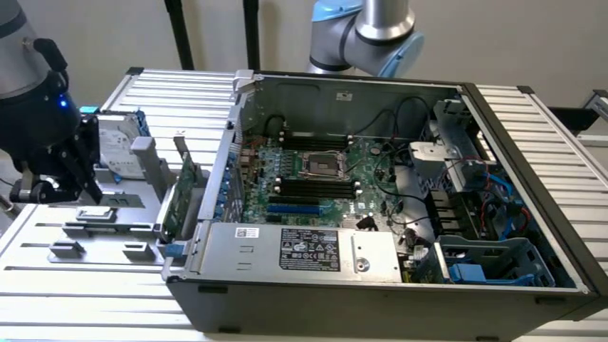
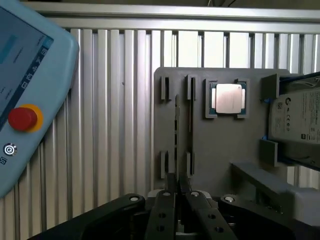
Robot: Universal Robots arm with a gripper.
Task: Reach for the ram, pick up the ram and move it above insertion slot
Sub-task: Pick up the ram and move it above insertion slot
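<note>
The ram (image 2: 176, 131) appears edge-on in the wrist view as a thin upright strip running out from between my fingertips (image 2: 170, 186). My gripper (image 2: 176, 182) is shut on it, and the strip sits off-line from the grey holder blocks (image 2: 164, 88) of the fixture plate (image 2: 220, 145) behind it. In the exterior view my gripper (image 1: 45, 187) hangs over that plate (image 1: 95, 228) at the exterior view's left, well apart from the open computer case. The black memory slots (image 1: 314, 187) lie beside the processor socket (image 1: 323, 165) on the motherboard.
A processor (image 2: 228, 98) and a hard drive (image 2: 300, 120) rest on the fixture plate. A teach pendant (image 2: 30, 65) with a red button lies on the ribbed table. A green expansion card (image 1: 181, 196) stands by the case wall (image 1: 228, 164). A second arm (image 1: 366, 32) rises behind the case.
</note>
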